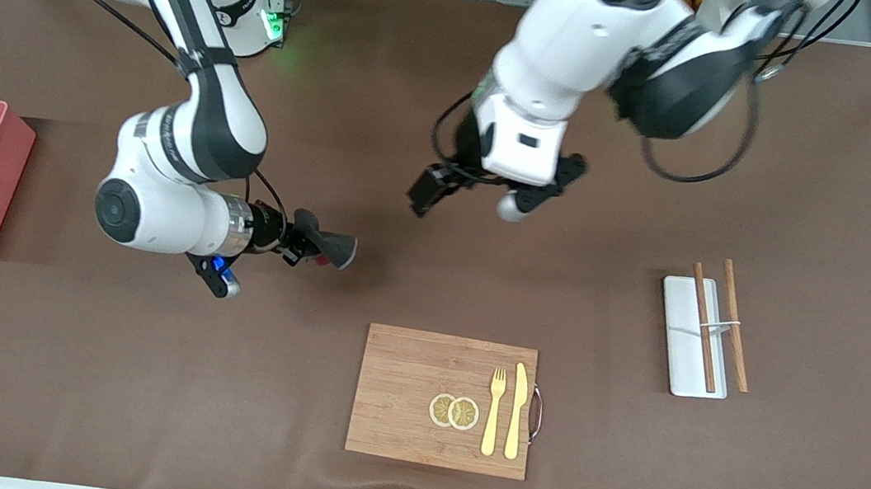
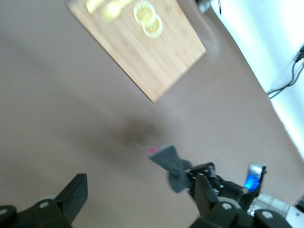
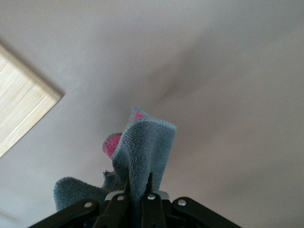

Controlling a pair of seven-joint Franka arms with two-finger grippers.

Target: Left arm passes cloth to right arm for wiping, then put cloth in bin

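Observation:
My right gripper (image 1: 307, 244) is shut on the dark grey cloth (image 1: 331, 247) and holds it well above the brown table, between the bin and the cutting board. In the right wrist view the cloth (image 3: 145, 152) stands pinched between the gripper's (image 3: 137, 190) fingers, with pink showing at its fold. My left gripper (image 1: 442, 187) is open and empty over the table's middle, a short way from the cloth toward the left arm's end. Its wrist view shows its gripper (image 2: 137, 194) spread wide, with the cloth (image 2: 168, 161) and the right gripper (image 2: 209, 178) past it. The pink bin (image 1: 12, 176) stands at the right arm's end of the table.
A wooden cutting board (image 1: 401, 390) with a fork, a knife and two lemon slices lies nearer to the front camera; it shows in the left wrist view (image 2: 156, 57) and the right wrist view (image 3: 19, 109). A white tray (image 1: 685, 342) with chopsticks lies toward the left arm's end.

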